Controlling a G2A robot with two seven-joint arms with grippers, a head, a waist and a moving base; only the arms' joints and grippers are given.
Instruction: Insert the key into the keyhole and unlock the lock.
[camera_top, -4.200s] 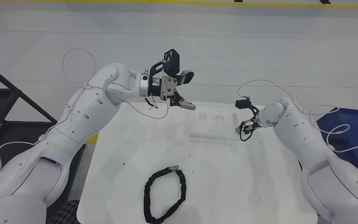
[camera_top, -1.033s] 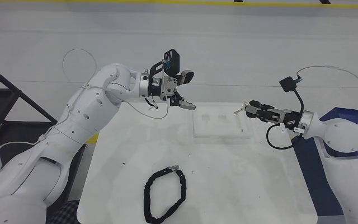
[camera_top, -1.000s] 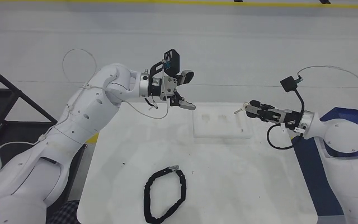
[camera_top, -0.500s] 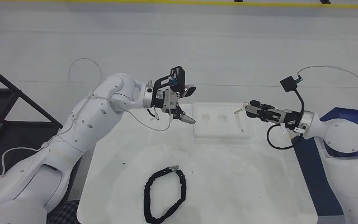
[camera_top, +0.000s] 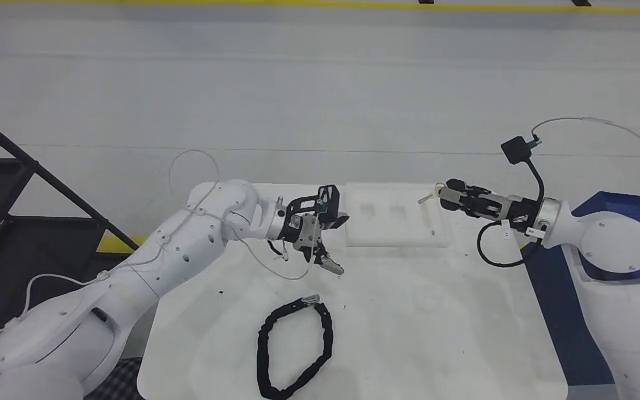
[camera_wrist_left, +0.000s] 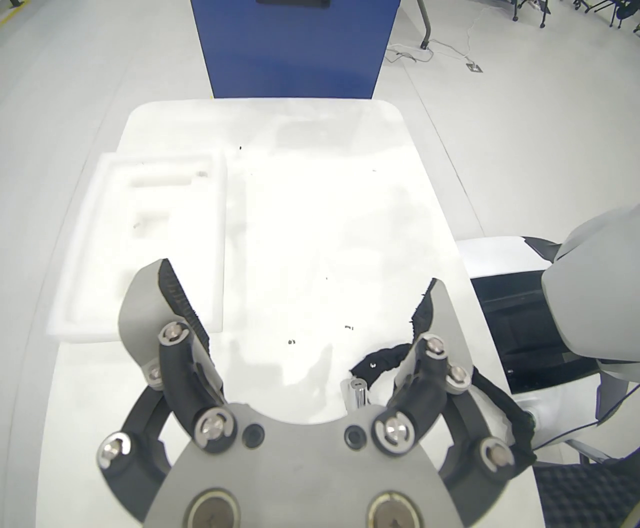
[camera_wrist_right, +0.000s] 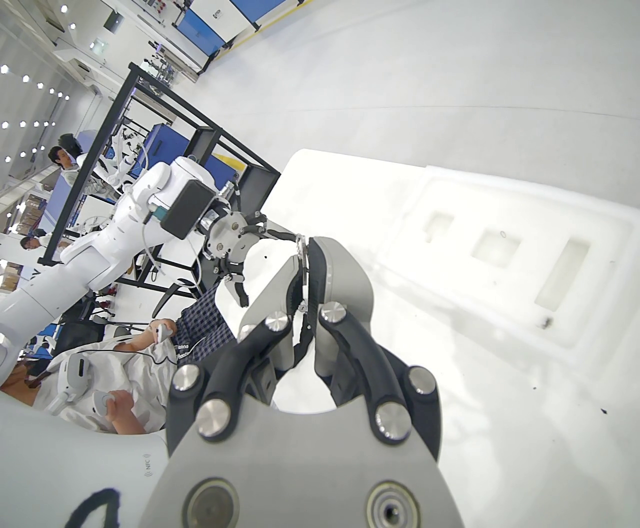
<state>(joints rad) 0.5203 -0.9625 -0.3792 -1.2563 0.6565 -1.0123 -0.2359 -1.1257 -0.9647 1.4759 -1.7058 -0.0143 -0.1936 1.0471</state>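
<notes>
Surface inspected: white rounded-corner table (camera_top: 430, 310), two items lying on it.
A white foam tray with rectangular recesses (camera_top: 392, 239) sits at the far edge. A black fabric-sleeved loop lock (camera_top: 263, 350), silver-tipped, lies toward the near edge, well apart from the tray.

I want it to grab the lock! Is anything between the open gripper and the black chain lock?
Nothing visible. The left gripper hangs open over the table, close to the lock, with only open space between them.
</notes>
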